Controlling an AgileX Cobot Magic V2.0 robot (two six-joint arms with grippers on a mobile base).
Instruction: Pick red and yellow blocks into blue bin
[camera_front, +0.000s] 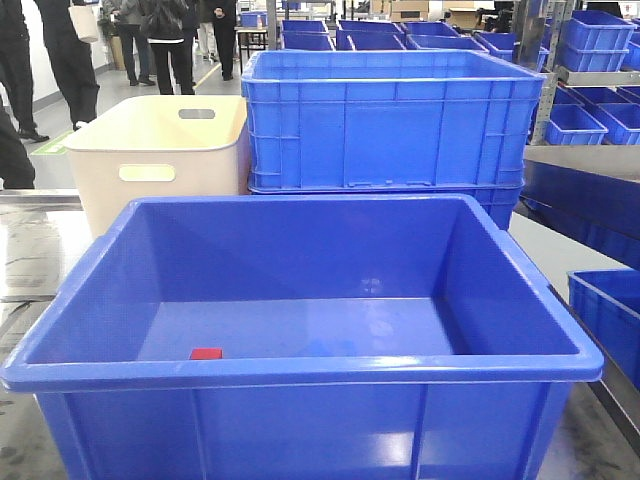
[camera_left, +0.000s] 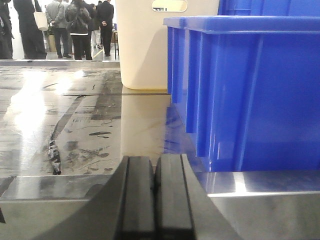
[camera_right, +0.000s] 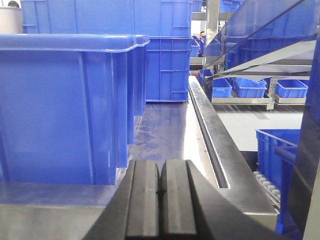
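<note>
Red block sits at seven o'clock in the blue bin; both jaws closed, empty, so find the yellow one, unseen.

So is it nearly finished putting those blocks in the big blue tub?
About halfway, it seems. The red cube already lies inside the blue tub. Nothing is in hand: the left tool and right tool are both shut and empty. The yellow brick is not visible anywhere.
</note>
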